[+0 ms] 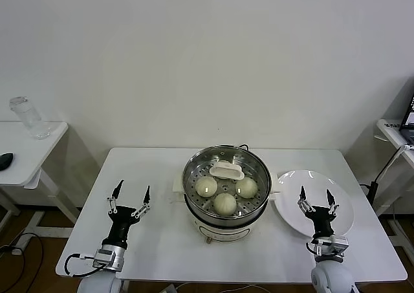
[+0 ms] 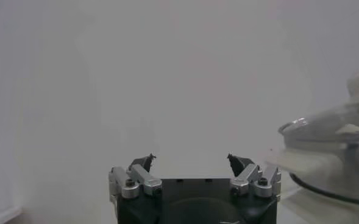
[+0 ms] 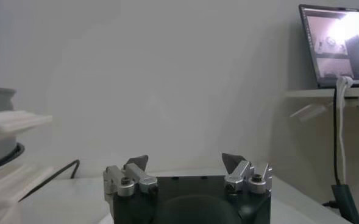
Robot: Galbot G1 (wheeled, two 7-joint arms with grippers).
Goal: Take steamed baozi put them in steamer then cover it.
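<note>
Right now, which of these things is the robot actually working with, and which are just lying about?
Job: baozi in the steamer, glass cover on top, empty white plate; left gripper and right gripper open.
Lying about: jar, dark object, laptop.

We see bare table [image 1: 149, 170] ahead of our left gripper [image 1: 129, 194], open to the steamer [image 1: 226, 180]. The cover [image 1: 226, 171] closes its top, blocking the baozi [image 1: 224, 204]. The white plate [image 1: 343, 202] lies under our right gripper [image 1: 316, 196].
</note>
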